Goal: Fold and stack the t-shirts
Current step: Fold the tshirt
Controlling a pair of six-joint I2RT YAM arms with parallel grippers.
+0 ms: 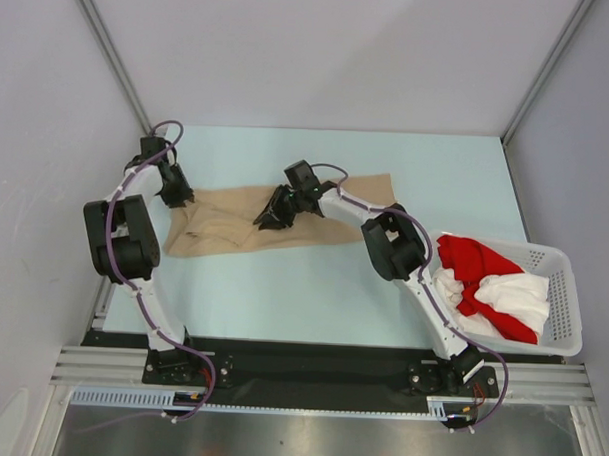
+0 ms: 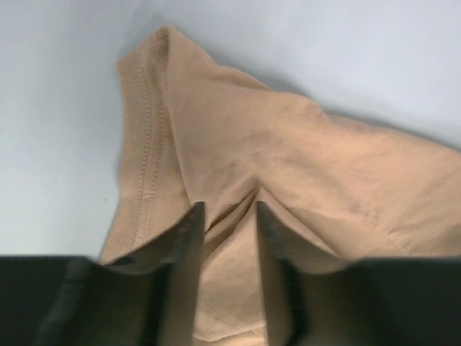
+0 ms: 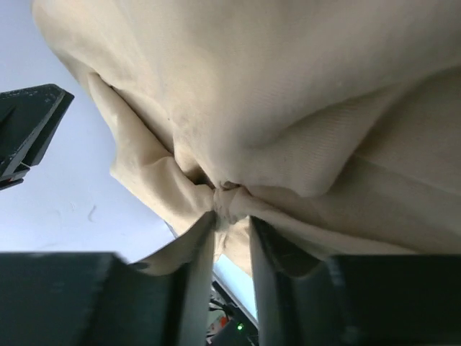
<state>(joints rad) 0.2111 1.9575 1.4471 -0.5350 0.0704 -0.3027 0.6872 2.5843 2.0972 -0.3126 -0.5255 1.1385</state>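
A beige-tan t-shirt [image 1: 230, 225] lies stretched across the back of the pale blue table. My left gripper [image 1: 178, 196] is at its left end, opening at a fold of the cloth [image 2: 229, 216] beside a stitched hem [image 2: 144, 144]. My right gripper [image 1: 275, 213] is at the shirt's middle, opening around a bunched pinch of the same shirt [image 3: 232, 200], which lies on the table. Red t-shirts [image 1: 478, 262] and a white t-shirt [image 1: 512, 290] lie crumpled in the basket at the right.
A white plastic lattice basket [image 1: 562, 297] stands at the table's right edge. Grey walls close in the left, back and right. The black and metal base rail [image 1: 309, 373] runs along the near edge.
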